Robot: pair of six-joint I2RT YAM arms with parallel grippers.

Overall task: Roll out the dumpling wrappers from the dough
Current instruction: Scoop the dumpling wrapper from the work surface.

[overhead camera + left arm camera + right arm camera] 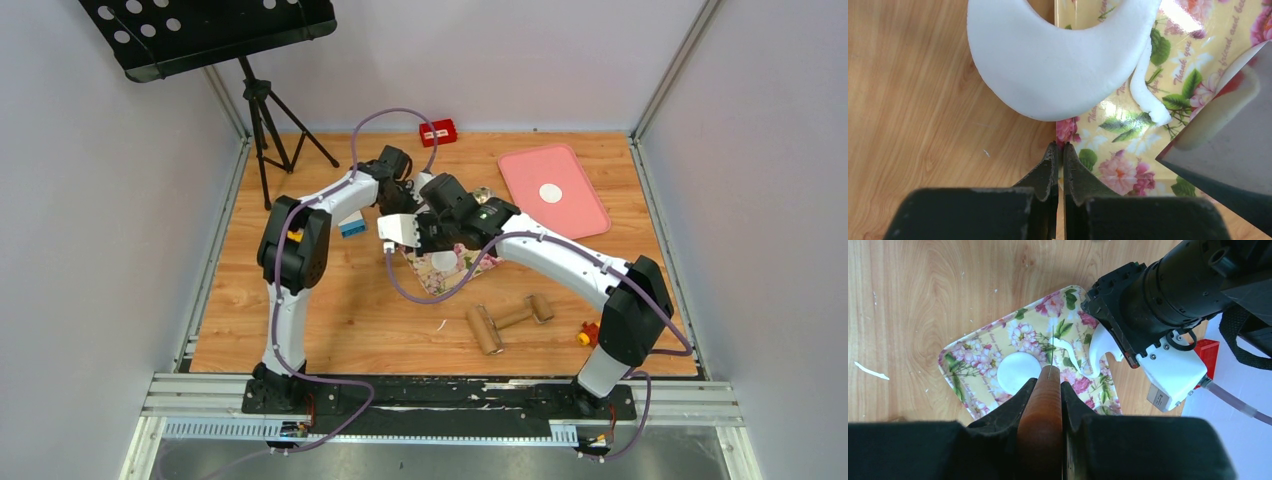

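Mid-table, nearer the far edge, the floral tray (973, 355) carries script reading "Thank you". The dough (1048, 65), a crescent scrap, overhangs one tray edge onto the wood. It looks soft, light and easily torn, so it is best lifted from beneath its thick middle. A round wrapper (1018, 372) lies apart from it on the tray. The left gripper (1058, 155) is closed, apparently pinching the tray's rim. The right gripper (1048, 385) clamps a wooden-handled blade (1228, 150).

The floral tray (973, 360) is pale yellow with pink roses and green leaves. The dough (1048, 65) and dumpling wrapper (1018, 372) are matte white, the wooden handle (1040, 415) reddish brown. The far-right tray (585, 205) is pink. A small toy (588, 333) by the right edge looks red and yellow.
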